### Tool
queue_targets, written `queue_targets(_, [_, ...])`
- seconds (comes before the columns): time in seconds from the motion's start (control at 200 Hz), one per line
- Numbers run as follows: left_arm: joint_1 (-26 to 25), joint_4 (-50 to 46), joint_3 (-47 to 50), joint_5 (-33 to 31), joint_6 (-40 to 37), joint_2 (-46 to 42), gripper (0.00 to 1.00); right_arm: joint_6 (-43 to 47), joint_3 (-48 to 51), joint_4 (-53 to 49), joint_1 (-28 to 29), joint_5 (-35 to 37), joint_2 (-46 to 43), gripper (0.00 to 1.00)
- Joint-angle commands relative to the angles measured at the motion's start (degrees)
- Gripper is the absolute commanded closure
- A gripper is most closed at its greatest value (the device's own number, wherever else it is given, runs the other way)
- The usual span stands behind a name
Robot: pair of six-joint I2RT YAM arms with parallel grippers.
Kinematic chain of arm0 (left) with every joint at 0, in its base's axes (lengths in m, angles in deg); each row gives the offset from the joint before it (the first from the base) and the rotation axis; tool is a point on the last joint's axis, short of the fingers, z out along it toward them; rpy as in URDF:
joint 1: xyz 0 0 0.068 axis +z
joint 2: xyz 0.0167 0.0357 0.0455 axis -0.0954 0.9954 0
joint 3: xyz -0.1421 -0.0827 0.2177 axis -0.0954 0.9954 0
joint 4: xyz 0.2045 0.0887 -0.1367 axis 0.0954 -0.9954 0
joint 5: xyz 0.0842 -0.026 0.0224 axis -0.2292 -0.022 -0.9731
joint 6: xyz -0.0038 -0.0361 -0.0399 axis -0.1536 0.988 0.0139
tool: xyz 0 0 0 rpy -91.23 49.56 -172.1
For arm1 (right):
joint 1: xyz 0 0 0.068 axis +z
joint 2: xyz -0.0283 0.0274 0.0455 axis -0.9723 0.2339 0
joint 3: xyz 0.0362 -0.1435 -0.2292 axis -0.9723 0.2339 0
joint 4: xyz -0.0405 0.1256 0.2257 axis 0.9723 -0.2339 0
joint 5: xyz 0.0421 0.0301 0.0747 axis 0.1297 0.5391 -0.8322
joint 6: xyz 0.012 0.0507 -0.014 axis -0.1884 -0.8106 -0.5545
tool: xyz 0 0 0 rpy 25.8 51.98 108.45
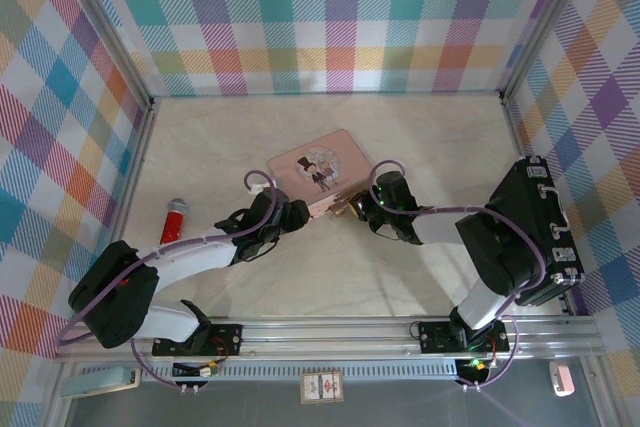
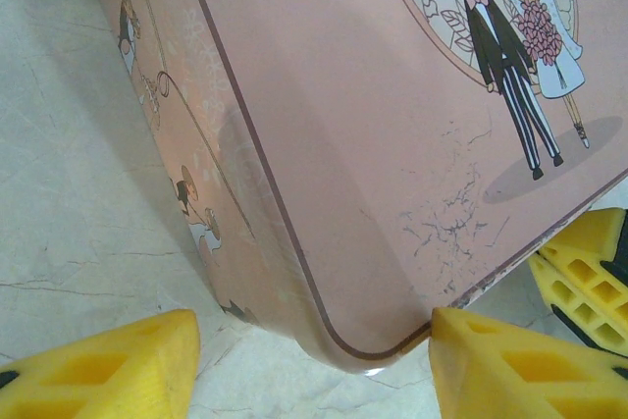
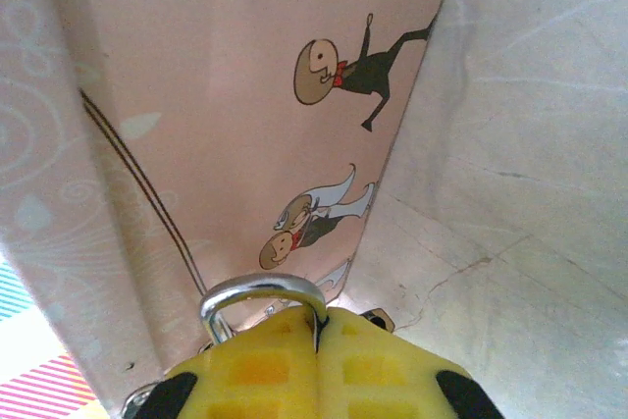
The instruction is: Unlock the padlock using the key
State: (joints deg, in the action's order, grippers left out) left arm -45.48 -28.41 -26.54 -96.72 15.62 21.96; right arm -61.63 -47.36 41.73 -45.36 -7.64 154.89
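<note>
We see the right end effector [image 3: 319, 336] clamped shut on the padlock [image 3: 263, 288], whose silver shackle rises above its yellow fingers [image 3: 255, 370], just beside the pink case [image 3: 245, 95]. The left end effector [image 2: 314, 350] stands half open, its fingers [image 2: 118, 370] straddling a corner of that case on the table [image 2: 59, 193].

The pale, marbled surface [image 1: 420, 147] carries a pink case [image 1: 318, 169] near its middle and a red stick [image 1: 174, 219] by its left edge, well apart.
</note>
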Motion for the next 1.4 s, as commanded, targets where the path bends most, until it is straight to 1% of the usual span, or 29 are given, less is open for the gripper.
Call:
queue_targets(0.0, [-0.07, -6.81, 0.55, -3.57, 0.38, 1.49, 0.38, -1.56, 0.11, 1.77, -0.26, 0.35, -1.86, 1.00])
queue_targets(0.165, [-0.06, -6.61, 0.38, -3.71, 0.31, 1.85, 0.38, 0.12, -0.31, -1.15, -0.34, 1.67, -2.71, 1.00])
queue_targets(0.295, [0.30, -6.65, 0.37, -3.33, -0.13, 1.98, 0.38, 4.22, -0.80, -6.88, -1.03, 2.51, -5.28, 1.00])
queue_targets(0.435, [1.37, -1.86, 0.61, 0.06, -2.46, 3.00, 0.37, 14.12, -3.35, -19.40, -1.58, 4.16, -9.68, 1.00])
queue_targets(0.53, [2.37, -2.42, -1.55, 0.54, -3.94, 4.83, 0.37, 20.92, -3.15, -23.24, -1.83, 4.00, -12.58, 1.00])
queue_targets(0.605, [3.62, -2.43, -2.93, 1.47, -4.93, 6.29, 0.37, 25.95, -3.66, -28.10, -1.85, 4.24, -14.53, 1.00])
queue_targets(0.74, [5.95, -2.12, -5.44, 3.51, -6.29, 9.38, 0.37, 32.24, -2.71, -34.02, -1.85, 5.45, -18.04, 1.00])
queue_targets(0.82, [6.81, -2.64, -7.53, 4.10, -7.57, 11.57, 0.37, 35.77, -2.44, -36.05, -1.80, 4.32, -19.18, 1.00])
queue_targets(0.95, [7.96, -3.73, -11.60, 4.23, -9.50, 15.47, 0.38, 40.19, -3.05, -39.99, -1.43, 2.69, -19.26, 1.00])
queue_targets(1.065, [9.26, -3.67, -14.41, 4.33, -10.83, 18.48, 0.37, 43.27, -4.29, -42.96, -0.09, 3.56, -18.37, 1.00])
queue_targets(1.145, [10.73, -3.92, -16.58, 5.64, -11.30, 20.68, 0.37, 45.27, -5.96, -45.32, 1.40, 4.52, -17.00, 1.00])
queue_targets(1.185, [11.52, -3.72, -17.70, 7.38, -11.87, 21.37, 0.36, 46.26, -6.67, -46.17, 2.35, 4.93, -16.19, 1.00])
queue_targets(1.235, [12.22, -3.48, -19.14, 11.07, -13.34, 21.73, 0.36, 47.18, -7.57, -47.01, 3.54, 5.53, -15.17, 1.00])
queue_targets(1.28, [12.32, -4.85, -20.84, 12.58, -15.03, 21.47, 0.36, 47.99, -8.40, -47.49, 4.77, 5.95, -14.02, 1.00])
queue_targets(1.335, [12.25, -6.69, -22.36, 13.17, -16.74, 20.35, 0.36, 48.70, -9.39, -48.11, 5.89, 6.26, -12.80, 1.00])
queue_targets(1.395, [12.32, -8.28, -22.23, 12.19, -17.67, 18.08, 0.35, 49.57, -10.51, -48.51, 7.03, 6.34, -11.28, 1.00])
